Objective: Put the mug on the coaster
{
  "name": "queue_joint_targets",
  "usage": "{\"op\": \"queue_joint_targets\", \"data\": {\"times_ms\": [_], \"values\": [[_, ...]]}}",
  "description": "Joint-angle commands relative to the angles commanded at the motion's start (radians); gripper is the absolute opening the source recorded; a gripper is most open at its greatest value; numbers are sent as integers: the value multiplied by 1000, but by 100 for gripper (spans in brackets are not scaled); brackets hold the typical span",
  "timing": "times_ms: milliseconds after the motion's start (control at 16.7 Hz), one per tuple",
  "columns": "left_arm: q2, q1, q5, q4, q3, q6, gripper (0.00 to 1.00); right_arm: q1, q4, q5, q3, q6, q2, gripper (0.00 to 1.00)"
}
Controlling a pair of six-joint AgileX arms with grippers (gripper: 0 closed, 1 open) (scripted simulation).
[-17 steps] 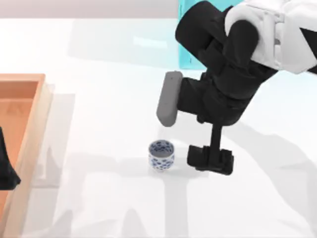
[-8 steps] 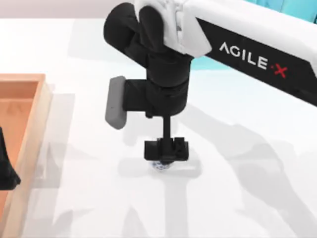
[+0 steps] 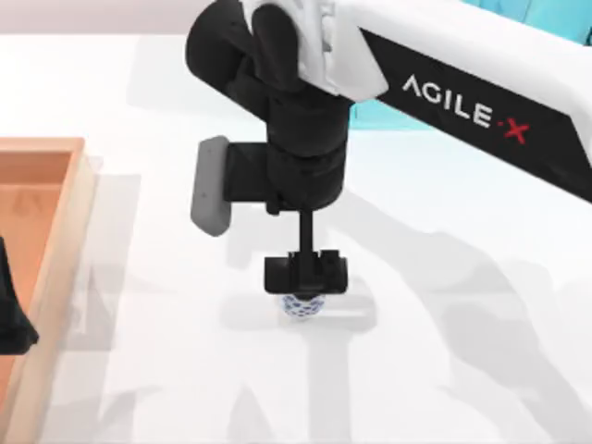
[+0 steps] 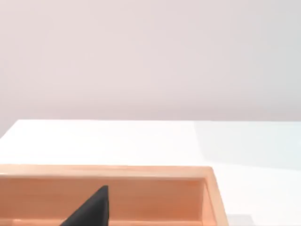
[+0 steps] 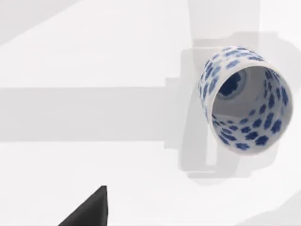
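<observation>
The right arm reaches in from the upper right of the top view, its black wrist section hanging over the middle of the white bench [image 3: 462, 370] and its jaws [image 3: 305, 276] pointing straight down. Directly below them sits the mug [image 3: 302, 306], a small white cup with blue blotches, just below the centre of the frame; the black end of the arm hides most of it, so a little of its patterned wall peeks out underneath. Whether the right jaws are spread apart or pressed on the cup I cannot tell from the overhead view.

In the right wrist view the mug [image 5: 244, 99] appears in the upper right of the frame, seen from above into its open mouth, standing on the bench with its shadow around it. A dark wedge at the lower left edge of that frame (part of the arm's own hardware, by the look of it) stands well apart from the cup.

A wooden tray [image 3: 55, 240] with a raised rim lies along the left edge of the top view. The left arm is parked there, a dark piece of it showing at the lower left over the tray. The left wrist view looks across the tray [image 4: 207, 188] and the bench toward a pale wall; how the left jaws stand I cannot tell.
</observation>
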Motion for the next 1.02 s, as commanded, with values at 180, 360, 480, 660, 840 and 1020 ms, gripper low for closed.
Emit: {"op": "queue_joint_targets", "data": {"times_ms": [180, 360, 480, 660, 840, 1020], "values": [[0, 0, 0, 0, 0, 0, 100, 4, 39, 1, -39, -2, 4, 100], [0, 0, 0, 0, 0, 0, 100, 5, 163, 2, -152, -1, 13, 100], [0, 0, 0, 0, 0, 0, 100, 7, 269, 2, -245, 0, 20, 100], [0, 0, 0, 0, 0, 0, 100, 8, 366, 2, -339, 2, 29, 100], [0, 0, 0, 0, 0, 0, 100, 8, 378, 2, -351, 3, 30, 100], [0, 0, 0, 0, 0, 0, 100, 8, 378, 2, -351, 3, 30, 92]]}}
